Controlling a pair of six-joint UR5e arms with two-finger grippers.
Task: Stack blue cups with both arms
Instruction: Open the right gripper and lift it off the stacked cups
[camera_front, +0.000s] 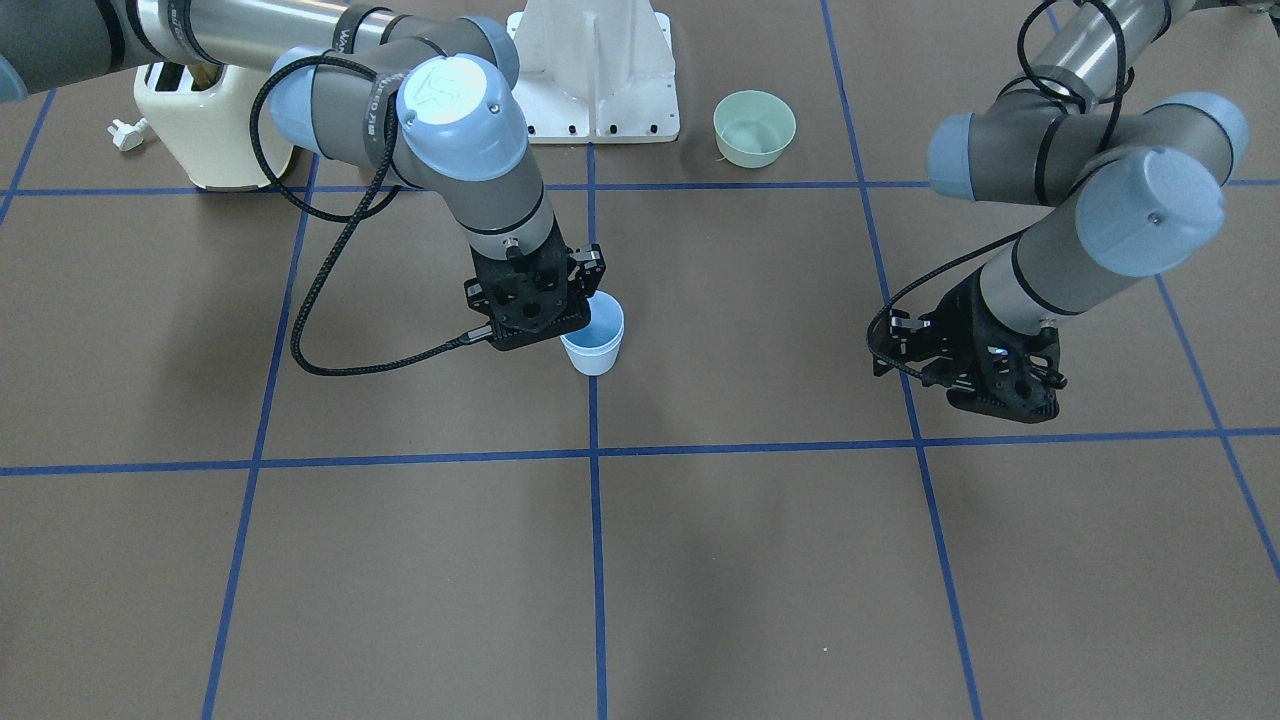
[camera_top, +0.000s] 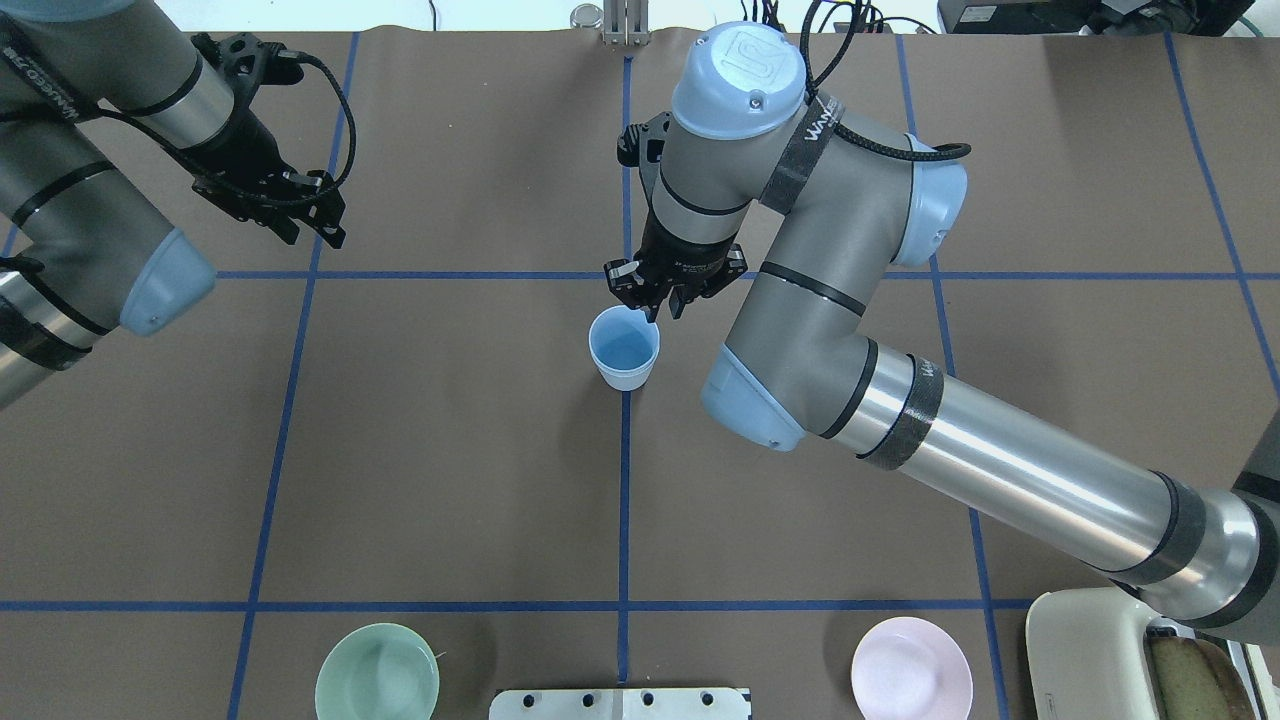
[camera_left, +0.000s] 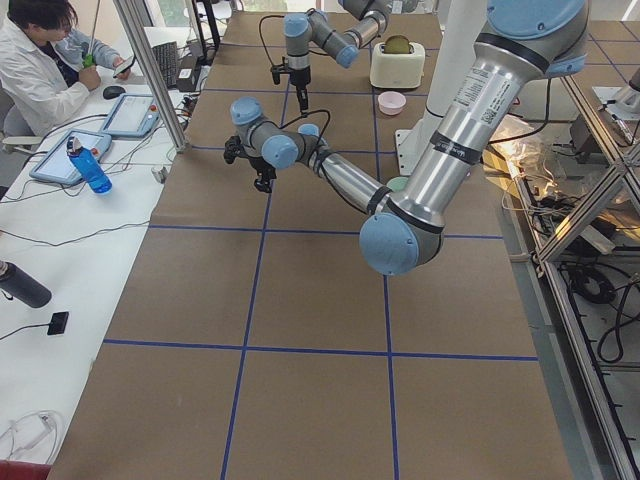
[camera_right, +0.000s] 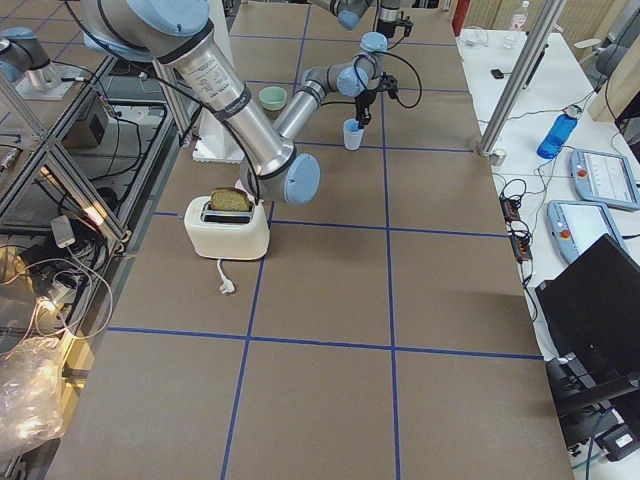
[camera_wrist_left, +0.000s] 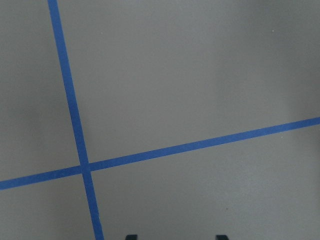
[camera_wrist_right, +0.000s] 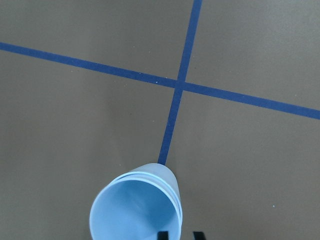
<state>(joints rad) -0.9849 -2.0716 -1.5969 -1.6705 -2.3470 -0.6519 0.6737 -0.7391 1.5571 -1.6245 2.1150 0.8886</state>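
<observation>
The two pale-blue cups (camera_front: 596, 345) stand nested one inside the other near the table's middle, on a blue tape line. They also show in the overhead view (camera_top: 624, 350), and the right wrist view (camera_wrist_right: 135, 210) shows their double rim. My right gripper (camera_top: 652, 306) hangs just over the stack's far rim. Its jaws are a little apart and straddle the cup wall (camera_wrist_right: 180, 236). My left gripper (camera_top: 300, 215) is open and empty above bare table, far from the cups, and its fingertips (camera_wrist_left: 131, 237) are wide apart.
A mint-green bowl (camera_top: 377, 672) and a pink bowl (camera_top: 911, 668) sit by the robot's base. A cream toaster (camera_front: 200, 130) holding toast stands at the robot's right. The white base mount (camera_front: 595, 70) is between the arms. An operator sits beyond the table's far edge.
</observation>
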